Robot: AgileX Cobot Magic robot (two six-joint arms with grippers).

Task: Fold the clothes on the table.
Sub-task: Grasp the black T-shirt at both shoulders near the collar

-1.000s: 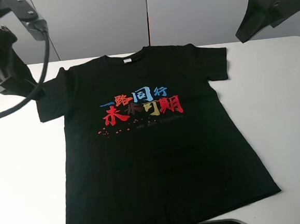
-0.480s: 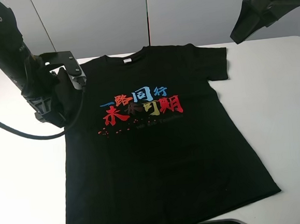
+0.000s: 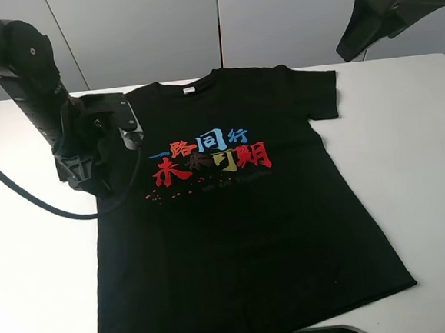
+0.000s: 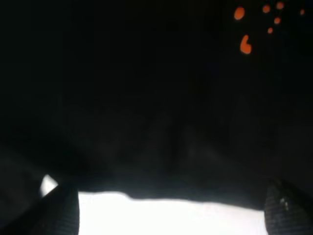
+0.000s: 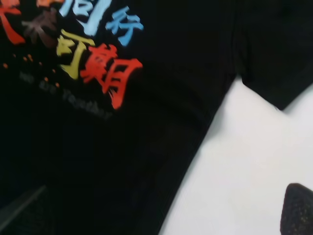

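The clothes (image 3: pixel 236 235) are just one thing: one black T-shirt. It lies flat, chest up, in the middle of the one white table (image 3: pixel 422 158). Its neck is at the far side and its bottom edge is at the near side. It has two short sleeves. One sleeve (image 3: pixel 318 93) is spread out on the right of the high view. The other sleeve is mostly hidden under the left gripper (image 3: pixel 87 165). There is one small white neck label (image 3: pixel 189 89). On the chest are two rows of big signs (image 3: pixel 210 156) in blue, red and yellow, with little red dots below them.

There are two arms with one gripper each. The left gripper is down low at the shirt's edge. Its two fingertips (image 4: pixel 56 213) sit far apart, with black cloth and a strip of white table between them, so it is wide and holds nothing. I cannot tell if it touches the cloth. One black cable (image 3: pixel 25 201) loops from that arm.

The right gripper (image 3: pixel 366 28) hangs high above the far right corner, well away from the shirt. In its own view one fingertip (image 5: pixel 298 210) sits at the very edge, with a faint dark shape at the other side, so it looks wide too, and it holds nothing.
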